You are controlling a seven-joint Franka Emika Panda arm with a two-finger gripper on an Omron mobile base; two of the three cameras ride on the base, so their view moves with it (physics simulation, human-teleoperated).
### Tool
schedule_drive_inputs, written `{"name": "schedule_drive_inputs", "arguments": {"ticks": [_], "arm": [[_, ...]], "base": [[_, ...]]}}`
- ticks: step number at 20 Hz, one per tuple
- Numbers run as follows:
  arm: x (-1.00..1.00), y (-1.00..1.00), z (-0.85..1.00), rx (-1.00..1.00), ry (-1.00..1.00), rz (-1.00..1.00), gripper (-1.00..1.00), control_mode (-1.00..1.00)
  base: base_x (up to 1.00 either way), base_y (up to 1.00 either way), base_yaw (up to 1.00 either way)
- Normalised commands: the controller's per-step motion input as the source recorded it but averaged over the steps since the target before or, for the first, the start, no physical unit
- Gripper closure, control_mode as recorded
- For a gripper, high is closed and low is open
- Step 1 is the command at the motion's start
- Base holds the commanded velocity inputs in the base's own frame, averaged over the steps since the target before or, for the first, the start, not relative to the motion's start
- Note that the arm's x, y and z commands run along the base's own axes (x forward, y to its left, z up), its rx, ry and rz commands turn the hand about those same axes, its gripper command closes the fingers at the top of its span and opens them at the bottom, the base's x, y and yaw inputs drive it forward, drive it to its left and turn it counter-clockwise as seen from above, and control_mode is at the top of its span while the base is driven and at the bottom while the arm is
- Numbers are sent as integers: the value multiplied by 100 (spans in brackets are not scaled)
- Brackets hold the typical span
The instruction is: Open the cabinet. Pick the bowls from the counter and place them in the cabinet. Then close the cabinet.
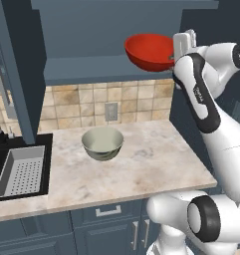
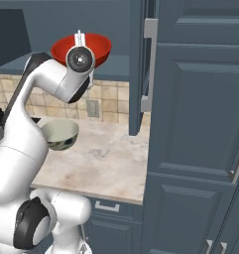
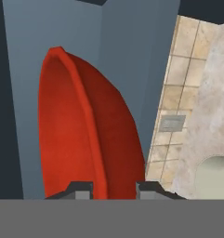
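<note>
Jaws of my gripper were clamped on the rim of the red bowl — one finger inside, one outside — a thin-wall pinch that let me carry it by its edge. I held it high, level with the open cabinet, just above its lower shelf and near the right end, so it could go straight in. Its doors stood swung wide, the right door edge-on beside my arm. Below, the cream-white bowl waited upright near the middle of the counter, right of the sink — my next pick, I judged.
</note>
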Motion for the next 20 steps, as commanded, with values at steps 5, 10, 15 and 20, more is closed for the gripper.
{"name": "schedule_drive_inputs", "arguments": {"ticks": [5,10,15,20], "arm": [[62,1,0,0,0,0,100,-100],[19,-9,0,0,1,0,100,-100],[0,-27,0,0,4,0,100,-100],[0,-26,-2,0,4,0,100,-100]], "base": [[0,0,0],[0,0,0],[0,0,0],[0,0,0]]}}
